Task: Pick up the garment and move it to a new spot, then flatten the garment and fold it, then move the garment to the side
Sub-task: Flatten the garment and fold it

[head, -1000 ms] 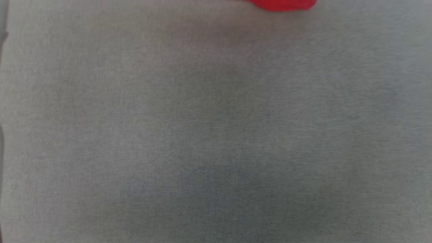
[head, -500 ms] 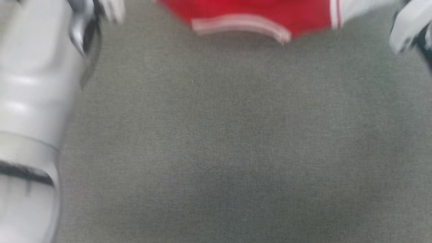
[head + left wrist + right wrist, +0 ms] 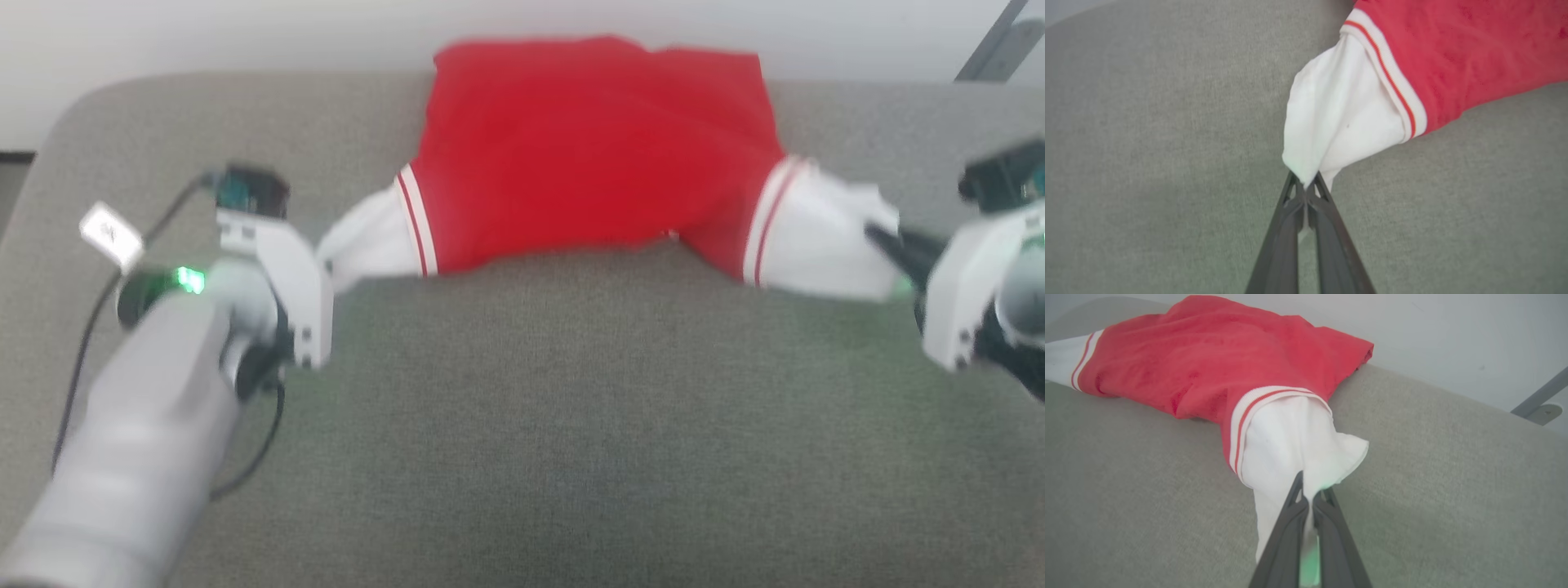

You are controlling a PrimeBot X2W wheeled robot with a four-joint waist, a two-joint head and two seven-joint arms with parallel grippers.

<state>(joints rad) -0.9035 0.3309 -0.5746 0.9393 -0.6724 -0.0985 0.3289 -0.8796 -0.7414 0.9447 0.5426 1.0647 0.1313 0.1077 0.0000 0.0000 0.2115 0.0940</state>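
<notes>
- Garment (image 3: 596, 155) is seen lying toward the far edge of the grey worktop (image 3: 571, 425), its red body bunched and its white sleeves drawn out to either side.
- The left claw (image 3: 1305, 184) is pressed together on the tip of the left sleeve (image 3: 1339, 110); the right claw (image 3: 1311, 492) is likewise pinched on the right sleeve (image 3: 1290, 445).
- The step in hand is judged to be moving the garment to a new spot.
- Both pinches should be moved together, at equal pace and height, so that the cloth is spread rather than twisted.
- Tension should be held moderate, since only thin sleeve ends are gripped and could slip.
</notes>
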